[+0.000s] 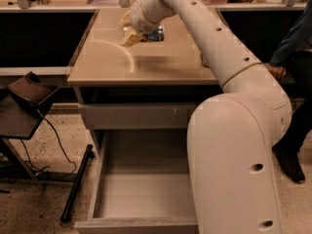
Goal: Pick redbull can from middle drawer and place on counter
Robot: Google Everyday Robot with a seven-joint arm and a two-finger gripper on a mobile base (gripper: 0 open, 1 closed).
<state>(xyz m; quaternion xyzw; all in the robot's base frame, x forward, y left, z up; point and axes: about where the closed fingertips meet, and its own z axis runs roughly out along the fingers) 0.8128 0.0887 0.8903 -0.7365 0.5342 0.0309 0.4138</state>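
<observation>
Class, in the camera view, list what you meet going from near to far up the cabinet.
middle drawer → scratched drawer front → counter → gripper beside redbull can, over the counter's far half.

We hold our arm (pixel 209 35) stretched long from the bulky shoulder housing (pixel 234 169) at lower right, up and away to the far left. Our gripper (pixel 132 33) hangs at its end, angled downward, low over the far part of the counter (pixel 112 65).

No text, brand, number or sign can be read anywhere. The redbull can (pixel 156 34) shows only blue and silver patches, with no legible lettering. It sits just beside the gripper (pixel 132 34), which is above the far part of the beige surface (pixel 161 65).
</observation>
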